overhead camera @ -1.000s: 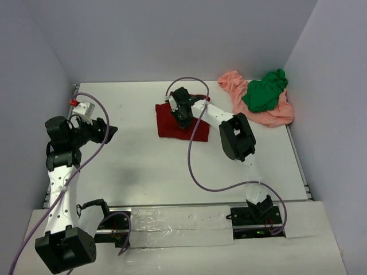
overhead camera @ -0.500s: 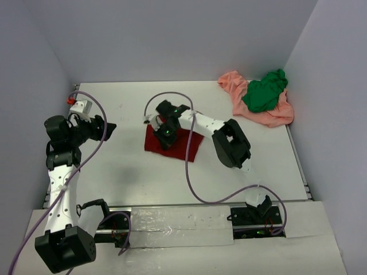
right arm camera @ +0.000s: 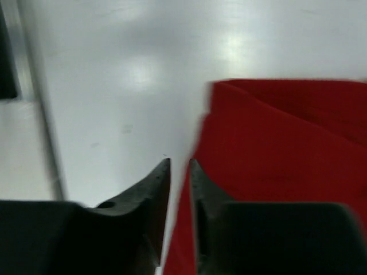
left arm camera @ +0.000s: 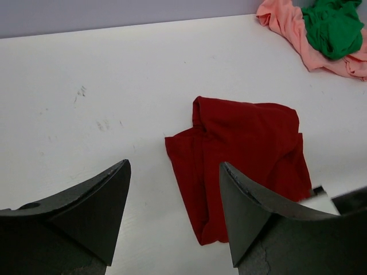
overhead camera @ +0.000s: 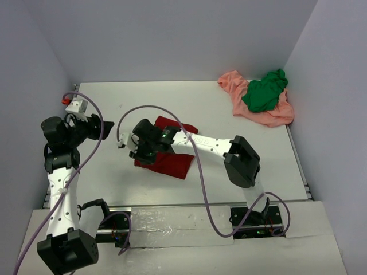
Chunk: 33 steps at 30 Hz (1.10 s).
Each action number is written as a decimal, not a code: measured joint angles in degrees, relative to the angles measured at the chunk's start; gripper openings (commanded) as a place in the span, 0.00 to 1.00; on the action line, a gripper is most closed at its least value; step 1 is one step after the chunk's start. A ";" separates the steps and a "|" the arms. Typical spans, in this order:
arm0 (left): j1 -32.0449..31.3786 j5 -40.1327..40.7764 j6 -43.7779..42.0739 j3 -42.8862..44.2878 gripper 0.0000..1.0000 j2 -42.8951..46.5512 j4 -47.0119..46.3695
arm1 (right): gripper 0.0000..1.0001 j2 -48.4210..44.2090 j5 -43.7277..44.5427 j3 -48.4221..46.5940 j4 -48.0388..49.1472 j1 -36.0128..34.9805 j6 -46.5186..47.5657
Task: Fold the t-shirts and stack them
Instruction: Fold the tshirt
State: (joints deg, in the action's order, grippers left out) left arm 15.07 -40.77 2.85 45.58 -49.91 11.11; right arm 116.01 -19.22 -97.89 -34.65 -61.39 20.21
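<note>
The dark red t-shirt point(overhead camera: 171, 164) lies folded and slightly rumpled in the middle of the table; it also shows in the left wrist view point(left arm camera: 246, 154). My right gripper point(overhead camera: 141, 151) is stretched across to its left edge and is opening above that edge; red cloth point(right arm camera: 287, 143) shows between the nearly closed fingers point(right arm camera: 179, 161). My left gripper point(overhead camera: 105, 128) is open and empty, left of the shirt and pointing at it point(left arm camera: 175, 166). The bright green t-shirt point(overhead camera: 264, 91) lies crumpled on the salmon-pink t-shirt point(overhead camera: 269, 117) at the far right corner.
Purple cables loop from both arms over the table point(overhead camera: 229, 172). Grey walls close the table at the back and both sides. A small white block with a red tip point(overhead camera: 71, 103) sits on my left wrist.
My right gripper has dragged the dark red t-shirt leftward and toward the near edge. My left arm has barely moved.
</note>
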 measured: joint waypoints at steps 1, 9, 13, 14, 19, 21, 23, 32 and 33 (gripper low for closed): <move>0.04 -0.37 0.33 0.00 0.71 0.02 -0.48 | 0.38 -1.09 2.93 1.51 1.88 0.57 -0.09; -0.17 -10.03 4.31 5.40 0.10 -10.51 -1.38 | 0.67 -9.03 27.71 6.99 9.99 6.88 -5.99; -4.07 -14.64 0.00 11.58 0.08 -20.57 4.96 | 0.87 -16.52 31.54 8.07 12.11 17.18 -9.60; -5.90 -15.43 -1.22 12.24 0.09 -22.23 6.49 | 0.88 -19.71 32.59 9.29 13.16 20.72 -10.29; -17.94 -17.84 -7.02 13.99 0.10 -28.44 14.25 | 0.90 -32.85 39.65 13.55 15.39 26.53 -10.47; -22.36 -19.37 -9.07 15.80 0.10 -31.80 17.38 | 0.90 -36.06 40.87 13.97 15.96 25.94 -10.32; -25.64 -20.76 -11.85 17.94 0.09 -36.04 20.85 | 0.91 -37.73 41.42 14.25 16.24 26.03 -10.36; -32.15 -20.98 -15.69 18.51 0.37 -48.22 23.12 | 0.91 -38.32 41.75 15.37 13.49 33.24 -11.80; -32.87 -20.83 -15.65 18.51 0.43 -49.31 22.71 | 0.91 -38.32 41.66 15.37 13.25 33.77 -11.87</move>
State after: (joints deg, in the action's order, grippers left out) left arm -17.80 -61.60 -12.80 64.10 -99.22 33.82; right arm 77.69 22.44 -82.52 -21.41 -27.62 8.34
